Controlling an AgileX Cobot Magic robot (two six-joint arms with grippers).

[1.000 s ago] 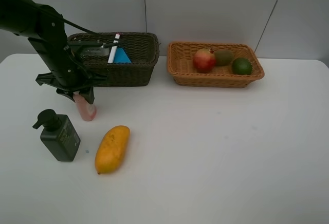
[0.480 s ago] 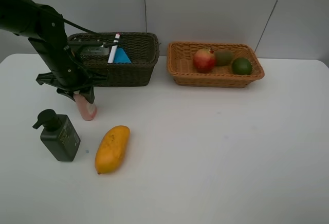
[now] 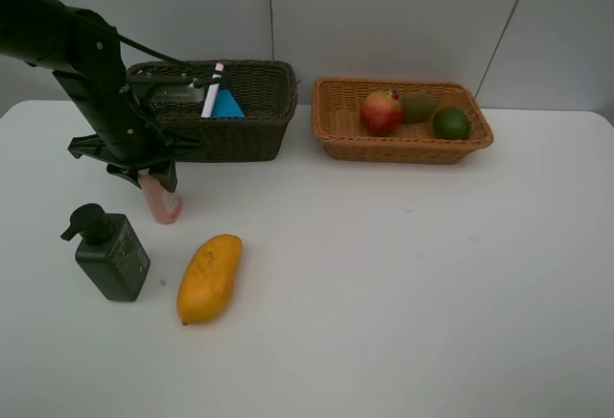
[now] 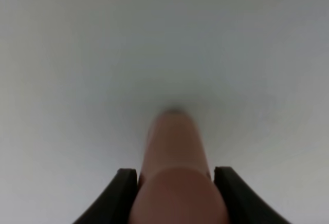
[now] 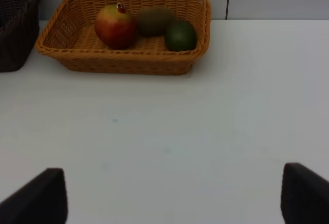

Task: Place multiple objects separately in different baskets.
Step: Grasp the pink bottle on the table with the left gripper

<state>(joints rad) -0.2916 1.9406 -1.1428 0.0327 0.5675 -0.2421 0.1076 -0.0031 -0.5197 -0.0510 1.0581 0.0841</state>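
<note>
Here, our left pincer (image 3: 150, 174) is closed narrowly on the top of the pink bottle (image 3: 163, 205), which stands on the counter (image 3: 384, 274) just in front of the dark basket (image 3: 245, 138). That basket holds the white-pink marker (image 3: 212, 87) and the blue eraser (image 3: 227, 104). The orange-tan basket (image 3: 403, 148) holds 3 fruits: the red-green pomegranate (image 3: 381, 112), the kiwi (image 3: 417, 106) and the lime (image 3: 451, 123). The yellow mango (image 3: 208, 277) lies on the counter beside the dark-green pump bottle (image 3: 112, 253), both near the pink bottle. Our right pincer (image 5: 172, 198) hangs wide with nothing in it, facing the orange-tan basket.
</note>
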